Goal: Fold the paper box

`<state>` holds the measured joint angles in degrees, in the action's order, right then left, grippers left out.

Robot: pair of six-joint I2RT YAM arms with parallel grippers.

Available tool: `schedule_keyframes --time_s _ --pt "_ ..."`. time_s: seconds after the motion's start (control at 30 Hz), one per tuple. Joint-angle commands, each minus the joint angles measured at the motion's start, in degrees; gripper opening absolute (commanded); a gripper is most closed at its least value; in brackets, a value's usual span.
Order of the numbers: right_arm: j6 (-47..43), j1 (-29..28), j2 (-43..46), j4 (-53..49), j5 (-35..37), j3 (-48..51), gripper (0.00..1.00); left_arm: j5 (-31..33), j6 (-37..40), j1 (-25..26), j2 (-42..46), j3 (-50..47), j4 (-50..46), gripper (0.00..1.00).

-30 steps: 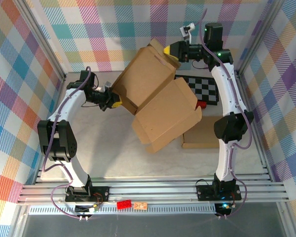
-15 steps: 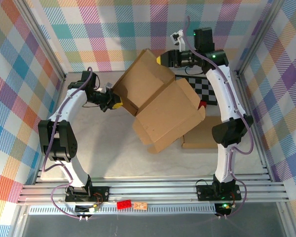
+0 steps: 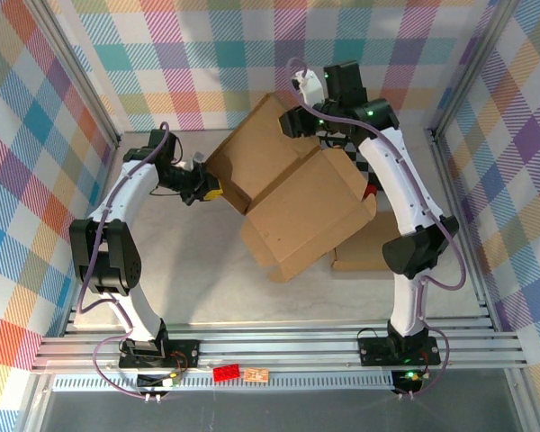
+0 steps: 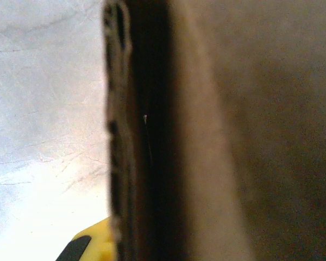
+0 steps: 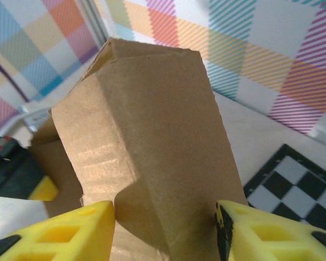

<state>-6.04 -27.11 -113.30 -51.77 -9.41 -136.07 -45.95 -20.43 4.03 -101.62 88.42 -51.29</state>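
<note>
Where the paper box (image 3: 297, 202) is held up over the middle of the bench (image 3: 189, 270), its far flap is bracketed by the right claw (image 3: 295, 119).

The box's length is laid roughly near to far, leaning leftward. Its left edge is clamped by the left claw (image 3: 207, 187), which is fully closed on the cardboard. From the left wrist, only that edge is seen, pressed close beside a yellow fingertip (image 4: 92, 247). Farther off, the folded flap (image 5: 152, 136) is seen from the right wrist, standing between the yellow fingers (image 5: 70, 228). The jaws are set about half apart, and whether they press it cannot be told. From above, that gap is hidden by the wrist. A chequered mat (image 5: 293, 185) is seen beyond.
</note>
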Motion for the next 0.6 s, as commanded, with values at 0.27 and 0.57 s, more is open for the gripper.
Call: schedule_keyframes --time_s 0.27,0.57 --pt "-6.8 -5.8 -0.8 -0.2 25.7 1.7 0.38 -0.8 2.4 0.9 0.9 3.7 -3.1 0.0" --pt "-5.0 -9.5 -3.0 0.4 48.7 2.8 0.01 0.3 2.2 1.6 0.7 4.8 -3.9 0.0"
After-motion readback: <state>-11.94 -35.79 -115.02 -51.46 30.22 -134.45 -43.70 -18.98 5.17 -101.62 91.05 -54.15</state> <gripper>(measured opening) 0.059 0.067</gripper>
